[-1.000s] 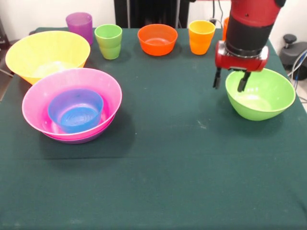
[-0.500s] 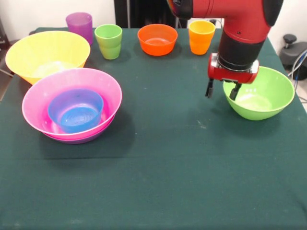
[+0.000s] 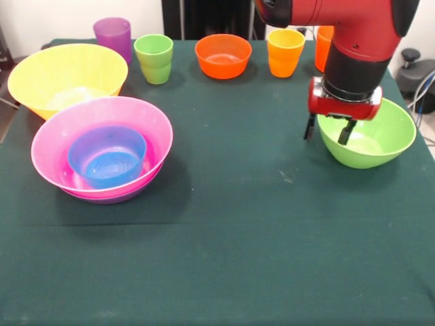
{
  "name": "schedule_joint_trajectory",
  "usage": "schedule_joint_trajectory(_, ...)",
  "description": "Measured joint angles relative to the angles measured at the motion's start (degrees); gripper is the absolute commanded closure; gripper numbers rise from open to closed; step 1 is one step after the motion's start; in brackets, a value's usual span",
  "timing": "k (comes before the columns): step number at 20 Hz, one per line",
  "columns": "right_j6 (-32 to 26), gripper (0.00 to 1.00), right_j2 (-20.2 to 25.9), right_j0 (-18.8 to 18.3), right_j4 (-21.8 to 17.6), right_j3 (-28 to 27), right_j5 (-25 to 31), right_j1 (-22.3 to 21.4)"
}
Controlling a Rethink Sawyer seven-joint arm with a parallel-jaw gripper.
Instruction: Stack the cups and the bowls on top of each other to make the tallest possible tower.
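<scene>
My gripper [image 3: 326, 138] is open at the left rim of the light green bowl [image 3: 380, 139]; one finger [image 3: 346, 132] shows against the bowl's inside, the other hangs outside it. At the left, the tower is a pink bowl [image 3: 139, 119] nested in a purple bowl [image 3: 109, 199], with the blue bowl [image 3: 107, 157] inside. The yellow bowl [image 3: 64, 75] stands behind it. Along the far edge stand the purple cup [image 3: 113, 35], light green cup [image 3: 153, 58], orange bowl [image 3: 223, 56], yellow-orange cup [image 3: 285, 51] and orange cup [image 3: 323, 47], which the arm partly hides.
A dark green cloth [image 3: 224, 224] covers the table. The red and black arm [image 3: 353, 47] comes down over the far right corner. Grey equipment [image 3: 416, 71] stands just off the table's right edge.
The gripper has dropped lower beside the light green bowl's left rim, swinging left and then back right. It stays open. The bowls and cups have not visibly moved.
</scene>
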Motion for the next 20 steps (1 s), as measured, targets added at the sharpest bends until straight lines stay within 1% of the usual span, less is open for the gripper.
schedule_joint_trajectory(5,0.0,0.0,-0.5,0.5,1.8,0.0,0.0,0.0)
schedule_joint_trajectory(6,0.0,1.0,-0.9,0.7,2.0,0.0,0.0,0.0)
schedule_joint_trajectory(20,0.0,1.0,-1.5,0.8,2.5,0.0,0.0,-1.8)
